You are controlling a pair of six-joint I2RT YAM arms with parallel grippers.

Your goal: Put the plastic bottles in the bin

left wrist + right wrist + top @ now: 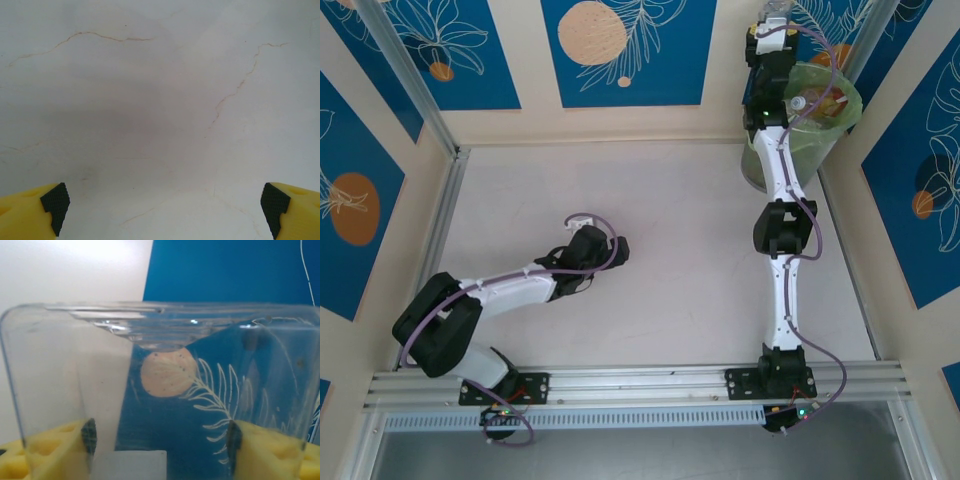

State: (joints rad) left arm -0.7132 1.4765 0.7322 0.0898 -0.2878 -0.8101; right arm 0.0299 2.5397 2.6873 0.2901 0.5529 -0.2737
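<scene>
My right gripper (160, 440) is shut on a clear plastic bottle (160, 340), whose see-through body spans the right wrist view between the two yellow fingers (250, 450); a white label (127, 465) shows low down. From above, the right arm reaches far back and holds its gripper (770, 25) at the far rim of the bin (757, 160), a round grey-green bucket with a light green bag. Other bottles (820, 100) lie inside it. My left gripper (616, 250) rests low over the table's middle, open, with bare tabletop between its fingers (55, 202).
Blue patterned wall panels stand behind and to both sides. A metal frame post (865, 45) rises right beside the bin. The aluminium rail (640, 385) with both arm bases runs along the near edge. The pale tabletop (670, 220) lies between the arms.
</scene>
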